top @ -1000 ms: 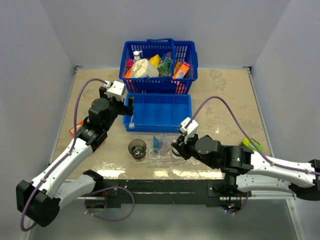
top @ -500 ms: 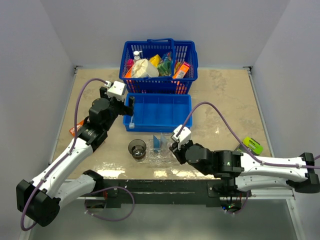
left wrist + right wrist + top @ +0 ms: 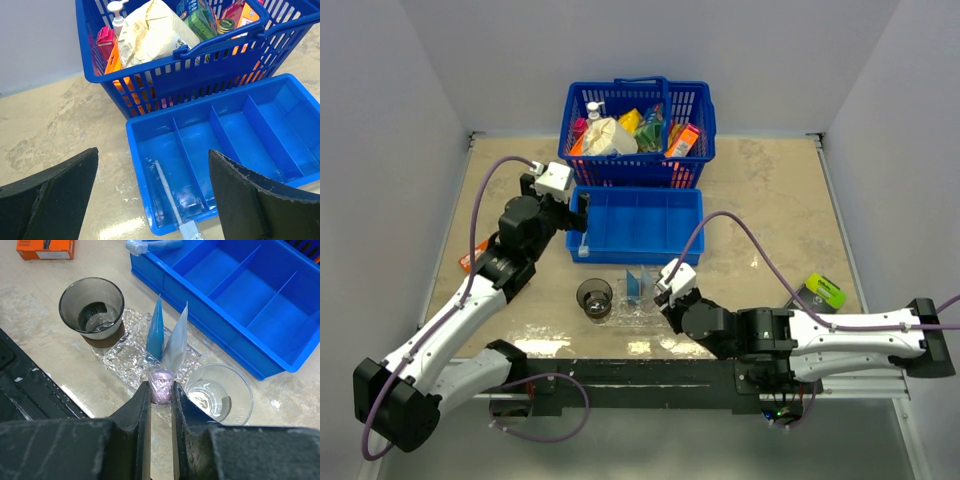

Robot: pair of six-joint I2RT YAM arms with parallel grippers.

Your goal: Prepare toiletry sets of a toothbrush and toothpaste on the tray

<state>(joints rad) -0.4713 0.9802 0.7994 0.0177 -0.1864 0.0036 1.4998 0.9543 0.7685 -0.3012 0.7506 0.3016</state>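
The right tool (image 3: pixel 161 390) hangs over the near edge of the tray (image 3: pixel 127 347), clenched on a toothbrush (image 3: pixel 161 380) of which only the wrapped pinkish end shows between the fingers. Its long axis appears to run down across the fingers, end-on to the wrist camera, so how much of it sits inside the grip cannot be told. The tray lies directly under and just ahead of that tip. This is the relation the next move turns on, since the stick probably has to go down end-first to stand in the tray rather than be tipped flat. Just beyond the tip, near the tray's middle, two toothpaste tubes (image 3: pixel 156 332) stand upright and lean together, one blue and one pale. A landing spot on the near side of them looks free. At the tray's left end sits a smoky cup (image 3: pixel 92 310), and off its right end a clear cup (image 3: pixel 218 390) stands on the desk (image 3: pixel 45 370). Whether the smoky cup rests on the rim or just beside it is unclear. Beyond the tray's far side is the blue bin (image 3: pixel 240 310), where a second toothbrush (image 3: pixel 167 195) lies lengthwise in the left compartment. The left tool (image 3: pixel 152 192) hovers released above it, so that arm is much the nearer to it. Farthest from the tray stands the basket (image 3: pixel 150 85).
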